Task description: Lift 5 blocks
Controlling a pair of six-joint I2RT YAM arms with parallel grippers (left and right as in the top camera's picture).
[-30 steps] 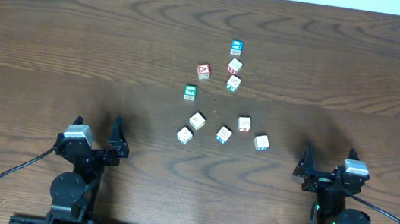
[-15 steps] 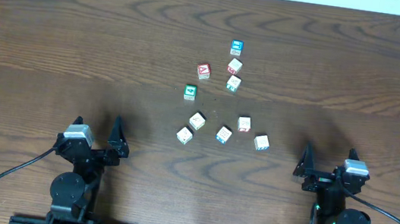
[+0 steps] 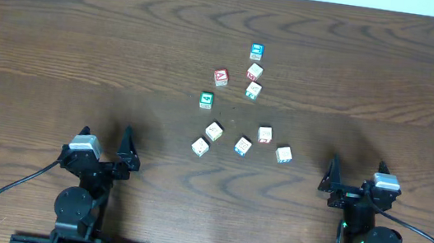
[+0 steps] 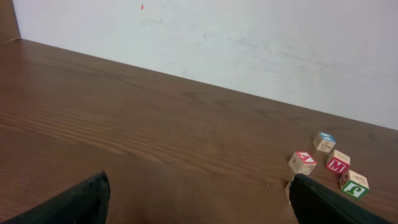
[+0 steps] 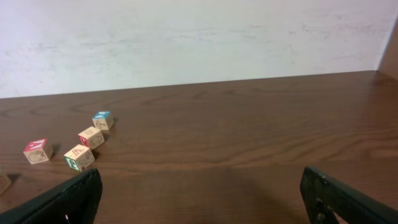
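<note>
One dark wooden table (image 3: 45, 34) fills the overhead view. At its near edge sit the left gripper (image 3: 105, 143) and the right gripper (image 3: 357, 176), well apart, each with fingers spread wide and holding nothing. Between them, farther in, five pale cream blocks (image 3: 242, 146) lie loosely clustered, with a green-faced cube (image 3: 206, 99) just beyond.

Table and cubes seen between wide-set fingers

The left gripper (image 4: 199, 183) is shown with its dark fingers (image 4: 81, 202) spread to the lower corners, nothing held between them. A brown table (image 4: 124, 124) is backed by a white wall (image 4: 249, 43). At the right, four small cubes are clustered: a blue-topped cube (image 4: 324, 141) farthest, a red-topped cube (image 4: 303, 162), a cube with a red M (image 4: 337, 163), and a cube with a green letter (image 4: 354, 184) nearest.
</note>
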